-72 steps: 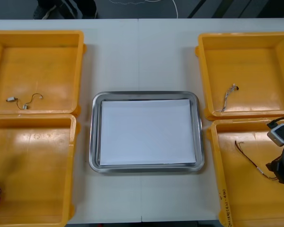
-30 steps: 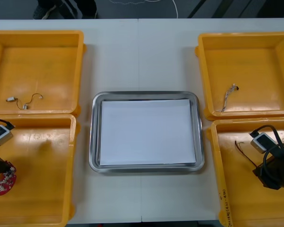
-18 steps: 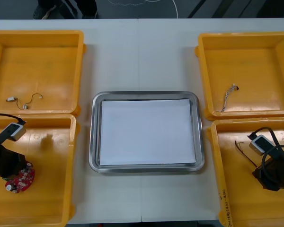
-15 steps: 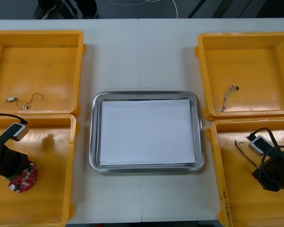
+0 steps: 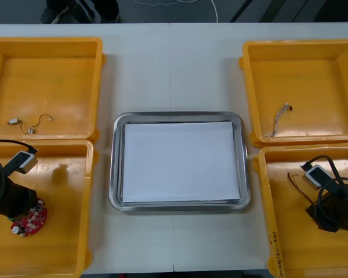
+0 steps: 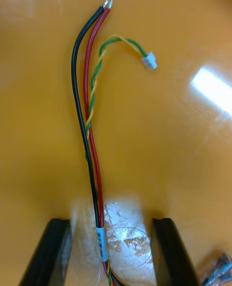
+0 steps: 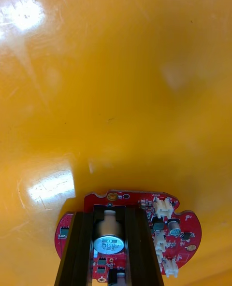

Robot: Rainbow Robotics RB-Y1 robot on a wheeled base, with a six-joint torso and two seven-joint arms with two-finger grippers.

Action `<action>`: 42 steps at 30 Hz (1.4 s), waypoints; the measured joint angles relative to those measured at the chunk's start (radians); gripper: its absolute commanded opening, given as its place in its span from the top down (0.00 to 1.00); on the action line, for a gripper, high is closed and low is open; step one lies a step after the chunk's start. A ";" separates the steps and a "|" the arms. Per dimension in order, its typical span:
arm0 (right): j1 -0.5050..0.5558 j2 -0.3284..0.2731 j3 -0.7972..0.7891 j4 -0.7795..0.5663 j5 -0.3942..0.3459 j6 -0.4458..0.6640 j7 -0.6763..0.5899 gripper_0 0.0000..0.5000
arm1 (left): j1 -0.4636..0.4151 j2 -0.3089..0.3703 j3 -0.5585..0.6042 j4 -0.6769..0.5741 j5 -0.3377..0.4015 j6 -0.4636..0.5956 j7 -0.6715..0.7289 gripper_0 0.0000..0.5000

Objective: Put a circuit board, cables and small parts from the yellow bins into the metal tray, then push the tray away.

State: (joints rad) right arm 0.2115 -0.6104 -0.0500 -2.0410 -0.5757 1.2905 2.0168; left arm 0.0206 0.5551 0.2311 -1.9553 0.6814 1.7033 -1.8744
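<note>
**Worktop** (image 5: pixel 174 63): light, carrying four bins and one tray.

**Tray** (image 5: pixel 177 114): metal, at the centre between the bins. A white sheet (image 5: pixel 180 162) lines it, with nothing on top.

**Far-left bin** (image 5: pixel 46 40): yellow. It holds one thin cable (image 5: pixel 32 124) with a small pale plug, lying near the bin's near wall.

**Far-right bin** (image 5: pixel 301 42): yellow. It holds one short twisted cable (image 5: pixel 278 121).

**Near-left bin** (image 5: pixel 40 143): yellow. It holds the board (image 5: pixel 33 219) and the left gripper (image 5: pixel 20 208).
- The board (image 7: pixel 181 228) is round and red, with white connectors.
- The left gripper (image 7: pixel 111 228) has its fingers partly open over the board, with a silver-topped cylindrical component between them.
- Whether the board touches the bin floor cannot be told.

**Near-right bin** (image 5: pixel 290 243): yellow. It holds the cable bundle (image 5: pixel 298 186) and the right gripper (image 5: pixel 327 217).
- The cable bundle (image 6: pixel 89 121) lies on the bin floor: a black and a red lead side by side, plus a yellow-and-green twisted pair ending in a white plug.
- The right gripper (image 6: pixel 110 237) sits low over the bundle's labelled end. Its fingers are spread apart, one on each side of the bundle, gripping nothing.
- Small metal parts (image 6: pixel 217 269) lie just beside one finger.
</note>
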 measured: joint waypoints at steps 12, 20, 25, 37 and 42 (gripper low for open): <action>-0.017 0.000 0.001 0.011 0.000 -0.010 0.000 1.00 | -0.016 0.000 0.022 -0.004 0.054 0.007 0.000 0.00; -0.018 0.000 0.001 0.013 -0.006 -0.010 0.000 1.00 | -0.031 0.000 0.108 -0.032 0.097 0.039 0.000 0.00; -0.029 0.000 -0.002 0.012 -0.023 0.021 0.000 1.00 | -0.031 0.000 0.147 -0.045 0.098 0.077 0.001 0.00; -0.043 -0.003 -0.035 -0.150 -0.084 0.241 -0.023 1.00 | 0.006 0.001 0.178 -0.110 0.098 0.117 0.391 0.00; -0.062 -0.008 -0.072 -0.168 -0.180 0.309 -0.056 1.00 | 0.046 0.001 0.180 -0.131 0.095 0.117 0.630 0.00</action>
State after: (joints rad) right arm 0.1496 -0.6186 -0.1220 -2.2086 -0.7559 1.5992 1.9609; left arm 0.0661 0.5559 0.4112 -2.0867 0.7763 1.8200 -1.2440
